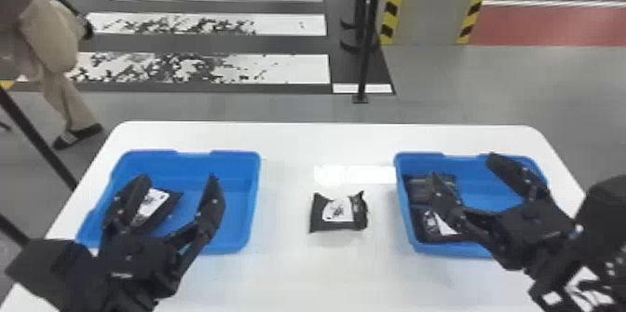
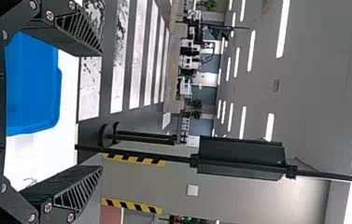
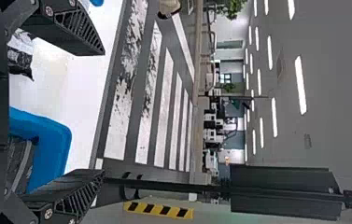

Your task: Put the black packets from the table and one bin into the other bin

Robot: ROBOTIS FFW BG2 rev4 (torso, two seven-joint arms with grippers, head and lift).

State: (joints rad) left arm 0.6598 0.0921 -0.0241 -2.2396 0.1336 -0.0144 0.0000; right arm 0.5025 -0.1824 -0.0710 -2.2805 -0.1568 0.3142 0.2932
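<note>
head view | black packet (image 1: 318, 218) between bins (image 1: 254, 190) | white label (image 1: 338, 209), print illegible

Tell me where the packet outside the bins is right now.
In the head view, the black packet lies on the white table between the left blue bin and the right blue bin, a little nearer the right one.

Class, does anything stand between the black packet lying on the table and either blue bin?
Nothing visible does. Bare table separates the packet from the left bin and from the right bin; the packet would likely only need lifting over a bin's raised rim.
</note>
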